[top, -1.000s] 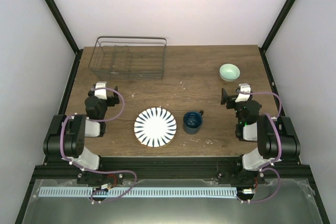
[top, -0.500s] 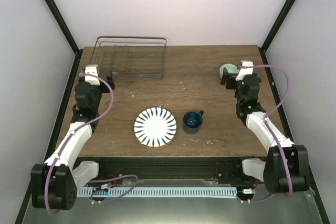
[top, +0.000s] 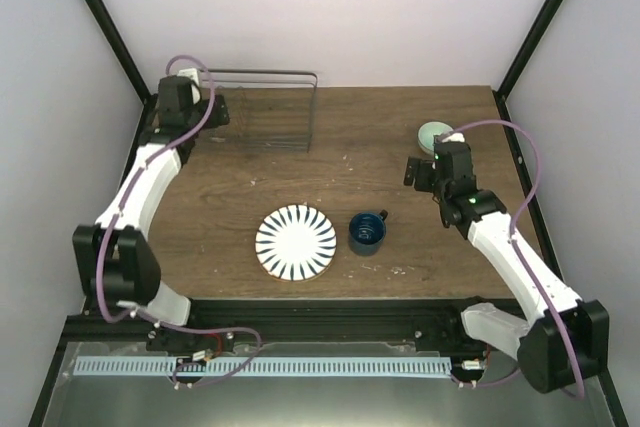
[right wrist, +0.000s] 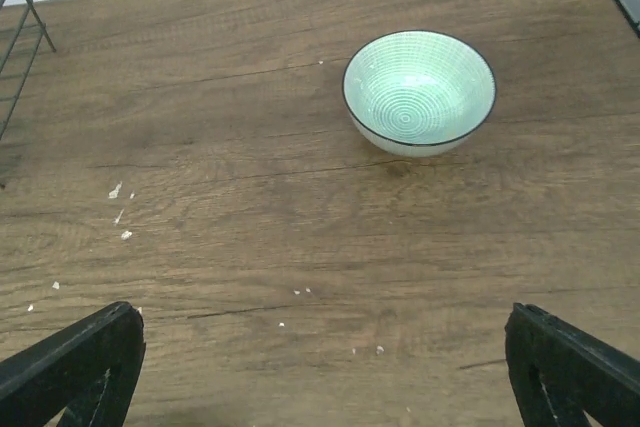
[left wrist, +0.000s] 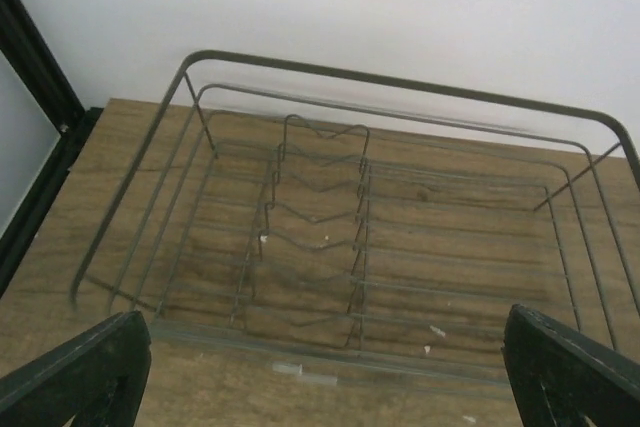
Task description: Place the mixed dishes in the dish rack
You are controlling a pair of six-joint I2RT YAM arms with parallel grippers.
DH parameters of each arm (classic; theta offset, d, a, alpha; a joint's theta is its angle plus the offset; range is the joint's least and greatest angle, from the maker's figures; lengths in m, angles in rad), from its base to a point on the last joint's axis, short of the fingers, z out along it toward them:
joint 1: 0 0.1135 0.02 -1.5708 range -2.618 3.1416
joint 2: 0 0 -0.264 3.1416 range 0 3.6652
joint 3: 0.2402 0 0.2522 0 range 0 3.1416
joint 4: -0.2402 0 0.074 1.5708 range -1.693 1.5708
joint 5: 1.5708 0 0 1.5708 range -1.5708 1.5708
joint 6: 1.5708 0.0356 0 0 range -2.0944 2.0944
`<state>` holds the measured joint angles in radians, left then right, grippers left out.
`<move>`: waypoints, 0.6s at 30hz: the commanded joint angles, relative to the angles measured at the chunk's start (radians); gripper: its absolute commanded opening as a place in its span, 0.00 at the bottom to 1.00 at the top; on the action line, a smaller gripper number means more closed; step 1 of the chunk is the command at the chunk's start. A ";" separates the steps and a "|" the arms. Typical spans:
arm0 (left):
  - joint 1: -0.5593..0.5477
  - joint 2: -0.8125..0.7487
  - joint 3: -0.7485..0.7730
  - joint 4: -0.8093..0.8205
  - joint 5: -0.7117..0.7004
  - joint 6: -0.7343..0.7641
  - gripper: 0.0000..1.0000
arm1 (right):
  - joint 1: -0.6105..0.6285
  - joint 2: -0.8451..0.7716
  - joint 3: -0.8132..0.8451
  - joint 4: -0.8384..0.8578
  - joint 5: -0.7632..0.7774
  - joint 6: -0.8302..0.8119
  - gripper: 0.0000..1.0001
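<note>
The brown wooden table holds everything. The wire dish rack sits at the far left corner. The left gripper hangs at the rack's near left edge, wide open, with nothing in it. The white plate with dark blue stripes lies flat near the front middle. The dark blue mug stands just to its right. The small mint-green bowl sits far right. The right gripper hangs near it, wide open, holding nothing.
</note>
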<state>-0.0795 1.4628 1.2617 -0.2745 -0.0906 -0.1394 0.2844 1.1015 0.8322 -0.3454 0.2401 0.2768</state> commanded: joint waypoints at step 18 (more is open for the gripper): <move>0.029 0.666 0.670 -0.356 -0.011 0.054 1.00 | 0.015 -0.186 0.050 -0.239 0.036 0.036 1.00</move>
<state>-0.0731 2.0701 1.8488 -0.6025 -0.1249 -0.0994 0.2905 0.9440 0.8429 -0.5499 0.2768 0.2943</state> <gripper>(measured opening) 0.997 0.999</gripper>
